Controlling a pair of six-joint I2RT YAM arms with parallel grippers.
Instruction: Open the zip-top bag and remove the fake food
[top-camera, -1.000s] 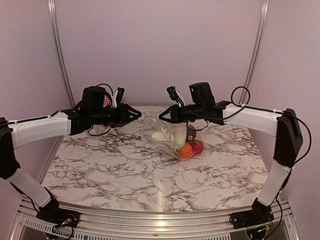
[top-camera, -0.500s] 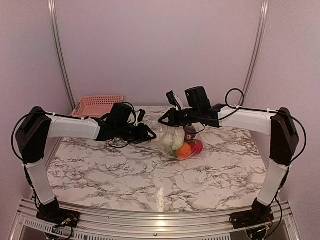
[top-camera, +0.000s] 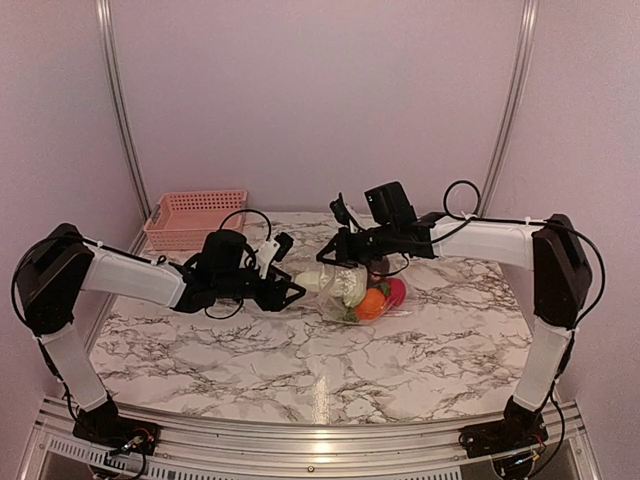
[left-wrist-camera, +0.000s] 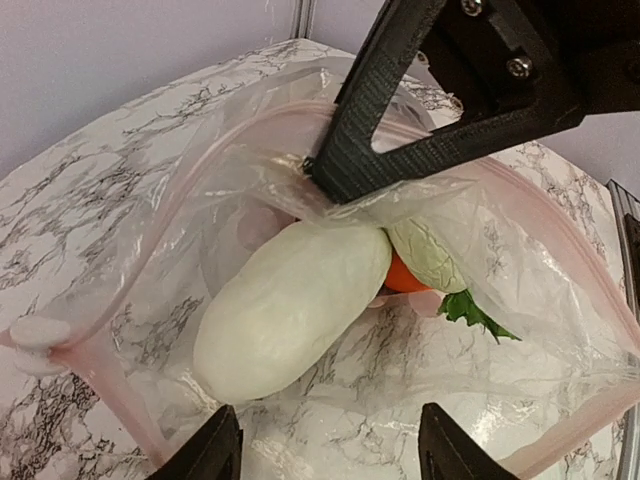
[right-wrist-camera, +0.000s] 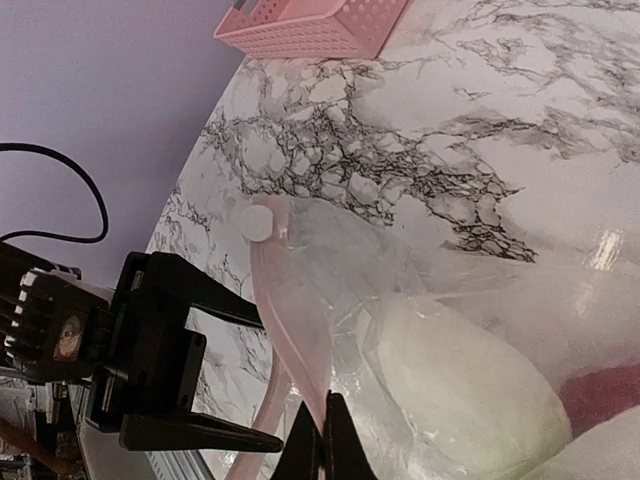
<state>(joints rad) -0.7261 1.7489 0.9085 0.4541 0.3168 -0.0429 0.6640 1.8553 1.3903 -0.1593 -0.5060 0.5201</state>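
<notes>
Zip-top bag: clear, thin, crinkled plastic with a pink zip strip round its mouth. Mouth gapes wide, facing the left arm. White slider tab sits at 1 end of the strip.

Fake food inside, glossy:
- 1 long white piece nearest the mouth
- 1 pale green veined piece behind it
- 1 orange piece, with a bit of green leaf beside it
- 1 red piece at the far end

All of it is inside the plastic.

Position: bag is on the marble table, to the right of the pink slotted basket and well apart from it, its lower part resting on the marble.

Right gripper: fingers together, pinching the upper lip of the bag at the zip strip and holding that edge raised; the food hangs below and behind the pinch.

Left gripper: between basket and bag, low over the table, fingers apart, nothing between them. It points into the bag's mouth, tips just short of the lower lip, the white piece straight ahead of the gap.
</notes>
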